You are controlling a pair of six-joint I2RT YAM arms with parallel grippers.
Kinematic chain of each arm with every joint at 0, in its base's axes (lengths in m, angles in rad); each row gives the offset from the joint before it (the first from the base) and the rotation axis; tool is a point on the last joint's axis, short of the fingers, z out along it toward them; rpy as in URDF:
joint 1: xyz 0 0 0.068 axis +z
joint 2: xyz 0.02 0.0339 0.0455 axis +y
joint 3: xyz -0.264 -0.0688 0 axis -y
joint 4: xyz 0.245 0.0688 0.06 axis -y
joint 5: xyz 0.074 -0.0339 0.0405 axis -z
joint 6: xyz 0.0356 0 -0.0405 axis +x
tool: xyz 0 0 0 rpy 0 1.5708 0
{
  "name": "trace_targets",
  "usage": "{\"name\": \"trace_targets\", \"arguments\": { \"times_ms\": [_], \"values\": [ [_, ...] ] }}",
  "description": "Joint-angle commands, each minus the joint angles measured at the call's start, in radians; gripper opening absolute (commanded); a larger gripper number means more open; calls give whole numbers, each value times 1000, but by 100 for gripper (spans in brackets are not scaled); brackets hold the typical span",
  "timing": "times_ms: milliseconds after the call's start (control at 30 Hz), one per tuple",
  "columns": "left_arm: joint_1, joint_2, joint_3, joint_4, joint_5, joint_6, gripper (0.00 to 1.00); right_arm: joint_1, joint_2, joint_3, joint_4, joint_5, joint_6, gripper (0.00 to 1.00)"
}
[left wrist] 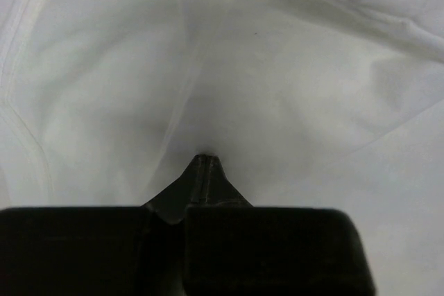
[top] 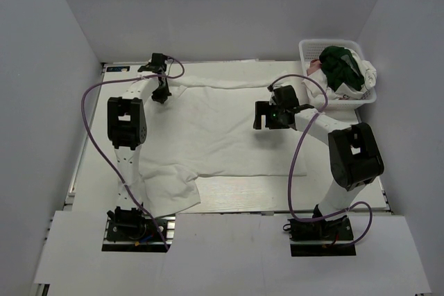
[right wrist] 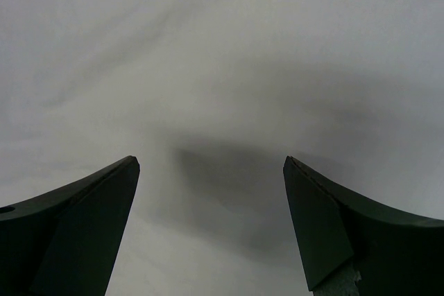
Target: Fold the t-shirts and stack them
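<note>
One white t-shirt [top: 208,133] is spread flat at the centre of the table [top: 236,202]. Its 10 o'clock edge is pinched by the tightly closed left gripper [top: 161,95]. The right gripper [top: 267,114] is held wide open and empty above 3 o'clock. The first fold is judged begun; a fresh left-side grasp is needed next.

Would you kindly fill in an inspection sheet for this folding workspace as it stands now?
Surface: table, mostly covered by cloth.
Job's things: white t-shirt spread out, one sleeve bunched near-left; dark green shirt, pink cloth and white garment heaped in the basket at the far right.
Clutter: nothing seen.
Hands: left hand shut on the white t-shirt at its far-left edge; right hand open over the shirt's right part.
Cables: purple cables loop beside each arm.
Surroundings: plain white walls on three sides.
</note>
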State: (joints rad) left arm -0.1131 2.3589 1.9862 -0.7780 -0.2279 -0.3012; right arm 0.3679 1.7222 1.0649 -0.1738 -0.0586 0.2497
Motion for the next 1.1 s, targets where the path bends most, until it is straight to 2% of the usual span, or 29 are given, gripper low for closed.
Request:
{"name": "trace_targets", "arguments": {
  "times_ms": [0,267,400,533,633,667,700,733,800,900,1000,1067],
  "values": [
    [4,-9,25,-4,-20,7,0,-1,-42,-9,-9,22,-18,90],
    [4,-95,3,111,-64,75,0,-1,-42,-8,-18,31,-20,90],
    [4,-86,97,157,-64,134,0,-3,-47,-10,-18,43,-18,90],
    [4,-47,137,313,-64,214,0,-4,-44,-5,-15,51,-23,90],
    [4,49,297,231,-4,249,0,-4,-18,17,-33,54,-27,90],
    [4,62,316,230,18,266,27,-3,-13,21,-41,54,-29,90],
    [4,62,316,230,39,284,41,-3,2,26,-43,54,-27,90],
    [4,62,286,244,59,306,55,-4,7,35,-44,54,-27,90],
    [4,14,231,298,117,326,70,-3,16,46,-58,54,-29,90],
    [4,-18,130,339,192,367,73,-3,30,56,-67,54,-30,90],
    [4,6,158,318,242,427,81,-3,39,63,-67,86,-32,90],
    [4,72,216,280,251,448,83,-3,42,73,-76,88,-36,90]
  ]
}}
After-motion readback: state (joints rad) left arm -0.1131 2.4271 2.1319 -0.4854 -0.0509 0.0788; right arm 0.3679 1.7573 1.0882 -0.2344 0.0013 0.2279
